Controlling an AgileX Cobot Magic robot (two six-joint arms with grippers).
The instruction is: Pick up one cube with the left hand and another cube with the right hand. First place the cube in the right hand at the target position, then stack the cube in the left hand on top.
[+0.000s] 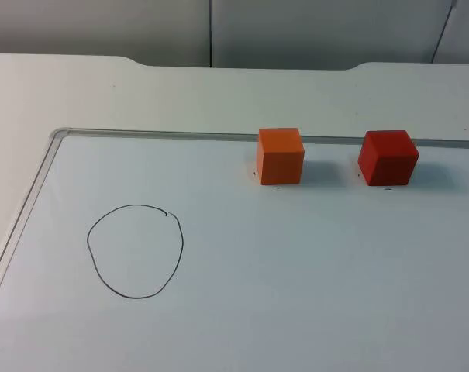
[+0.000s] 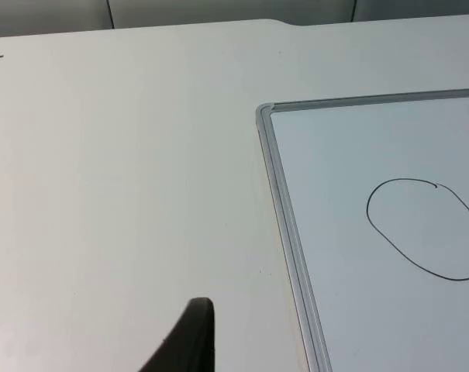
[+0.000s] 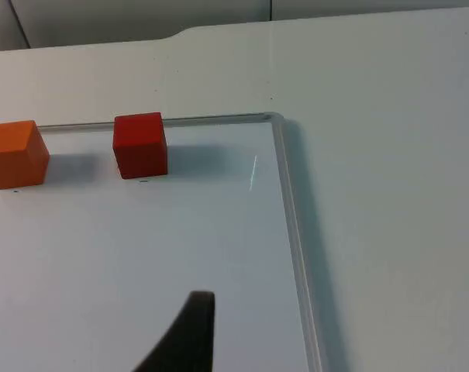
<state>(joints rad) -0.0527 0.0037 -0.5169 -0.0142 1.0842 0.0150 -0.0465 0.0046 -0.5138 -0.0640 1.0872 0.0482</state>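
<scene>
Top view shows 2 cubes on a whiteboard [image 1: 242, 325] lying flat on the white table [image 1: 79, 85]: an orange cube [image 1: 280, 156] and a red cube [image 1: 387, 158], both just inside the whiteboard's far frame edge, the red one nearer its far right corner and a clear gap between them. A hand-drawn circle [image 1: 135, 250], presumably the target, sits toward the whiteboard's left side, well apart from both cubes. The left gripper [image 2: 186, 341] hangs over bare table just outside the whiteboard's left frame; the right gripper [image 3: 184, 337] hangs over the whiteboard near its right frame, with the red cube ahead of it. Whether either gripper is spread or closed I cannot tell, as only 1 fingertip of each shows; neither holds anything. Both cubes look rigid, light and matte, possibly foam or painted wood, so they should not slip; grip each across 2 opposite flat side faces, around mid-height.
</scene>
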